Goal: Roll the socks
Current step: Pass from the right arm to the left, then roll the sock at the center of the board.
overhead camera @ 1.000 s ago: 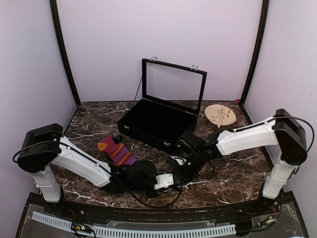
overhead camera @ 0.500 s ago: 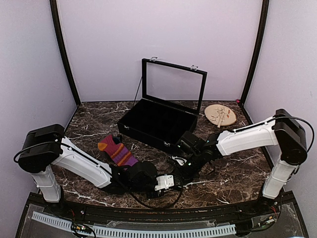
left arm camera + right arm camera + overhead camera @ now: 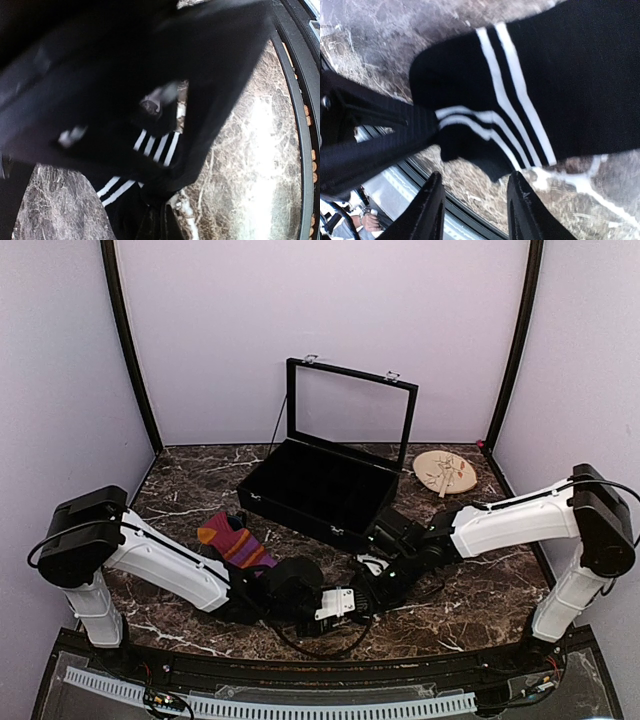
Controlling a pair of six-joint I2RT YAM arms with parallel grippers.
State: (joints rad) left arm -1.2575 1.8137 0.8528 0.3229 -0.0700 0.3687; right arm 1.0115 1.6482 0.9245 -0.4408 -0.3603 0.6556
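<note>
The black sock [image 3: 570, 75], with thin white stripes near its cuff, lies on the marble close to the table's near edge. It also shows in the lower middle of the left wrist view [image 3: 150, 145]. My left gripper [image 3: 161, 212] [image 3: 352, 601] is shut on a fold of the cuff. My right gripper [image 3: 476, 176] [image 3: 380, 588] hovers just short of the same cuff corner. Its fingers [image 3: 520, 200] are open, with only marble between them. From above, both grippers cover most of this sock. The purple, orange and red striped sock [image 3: 235, 544] lies flat to the left, untouched.
A black case [image 3: 318, 490] with its lid raised stands behind the grippers. A round wooden plate [image 3: 445, 472] lies at the back right. The table's black front rail [image 3: 450, 205] runs just under the right fingers.
My right gripper has opened and let go of the black sock, and its arm has shifted slightly right. The left gripper closed on the cuff and still holds it.
</note>
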